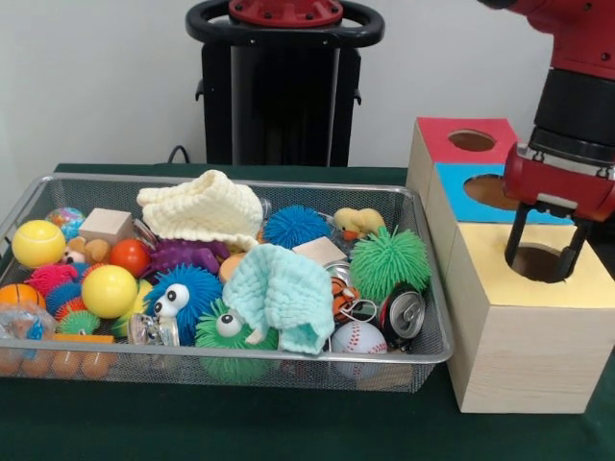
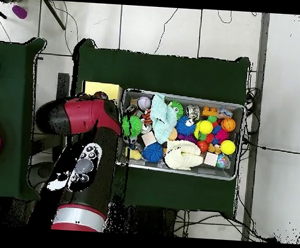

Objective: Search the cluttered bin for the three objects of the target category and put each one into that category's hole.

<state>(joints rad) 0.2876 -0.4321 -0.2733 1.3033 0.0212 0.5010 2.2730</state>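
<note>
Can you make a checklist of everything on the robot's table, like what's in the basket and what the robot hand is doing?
Surface: green table cover under everything.
Job's things: wire mesh bin is full; no braided cloth toys seen, perhaps buried. Three boxes sit beside the bin, topped red, blue and yellow, each with a round hole.
Clutter: pale yellow washcloth, mint washcloth, green spiky ball, blue spiky ball with eyes, baseball, soda can, yellow ball, wooden block.
Gripper: gripper open, empty, over the yellow box's hole.
Cables: loose cables on the floor around the table.
Surroundings: tiled floor, white wall, second green table.
</note>
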